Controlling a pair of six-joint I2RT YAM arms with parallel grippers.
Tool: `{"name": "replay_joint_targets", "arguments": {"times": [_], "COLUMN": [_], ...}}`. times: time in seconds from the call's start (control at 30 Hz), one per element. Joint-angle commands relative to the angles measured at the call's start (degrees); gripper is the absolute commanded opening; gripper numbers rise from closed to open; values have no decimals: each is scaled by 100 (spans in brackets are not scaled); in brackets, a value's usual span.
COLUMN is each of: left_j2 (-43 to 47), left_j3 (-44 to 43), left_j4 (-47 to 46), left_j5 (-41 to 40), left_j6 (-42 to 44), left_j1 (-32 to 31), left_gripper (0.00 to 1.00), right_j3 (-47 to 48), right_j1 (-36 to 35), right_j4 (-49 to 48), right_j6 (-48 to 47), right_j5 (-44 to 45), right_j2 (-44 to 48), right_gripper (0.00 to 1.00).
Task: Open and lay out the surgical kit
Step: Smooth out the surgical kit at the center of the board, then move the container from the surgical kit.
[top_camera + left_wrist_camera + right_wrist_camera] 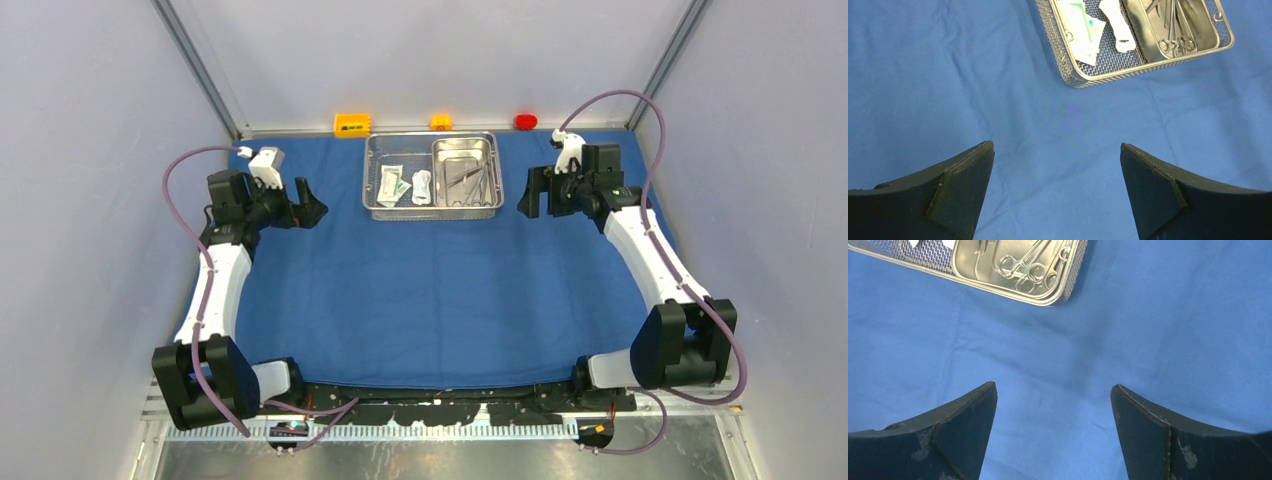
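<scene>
The wrap (430, 300) is spread flat, with the loaded tray (432, 213) set at its far edge. The left tool (1057, 150) and right tool (1054, 388) are held apart and empty on either side of it, probably ready for unloading.

Quick count: one blue cloth (440, 300), one mesh tray (385, 150), one smaller pan (455, 150), three packets (395, 185), three little blocks (441, 122) at 12 o'clock. Two pincers: left pincer (1058, 190), right pincer (1053, 430). Ring-handled instruments (1020, 270): at least two, too tangled to count.

Table (480, 125): blue cloth wrap (430, 300) spread; orange block (352, 125), yellow block (441, 122), red block (525, 121) behind
</scene>
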State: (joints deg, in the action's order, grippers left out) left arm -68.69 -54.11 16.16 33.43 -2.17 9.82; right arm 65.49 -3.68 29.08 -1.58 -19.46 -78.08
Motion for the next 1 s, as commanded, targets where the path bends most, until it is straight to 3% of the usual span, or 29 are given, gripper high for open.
{"name": "replay_joint_targets", "arguments": {"times": [0.0,0.5,0.77,0.97], "left_j2": [-153,-790,-1314,-1685], "left_j3": [-332,-222,-543,-766], "left_j4": [-125,-1045,-1143,-1278], "left_j5": [158,207,-430,-450], "left_j6": [92,-160,-339,-459], "left_j1": [-32,-290,-810,-930], "left_gripper": [100,100,94,91], "right_j3": [399,1459,1851,2614], "right_j1": [-155,-947,-1335,-1341], "right_j4": [-403,-491,-741,-588], "right_j6": [-78,-235,-84,266], "right_j5": [-110,643,1697,2654], "right_j2": [-229,-1254,-1803,-2663], "right_gripper": [88,85,72,60]}}
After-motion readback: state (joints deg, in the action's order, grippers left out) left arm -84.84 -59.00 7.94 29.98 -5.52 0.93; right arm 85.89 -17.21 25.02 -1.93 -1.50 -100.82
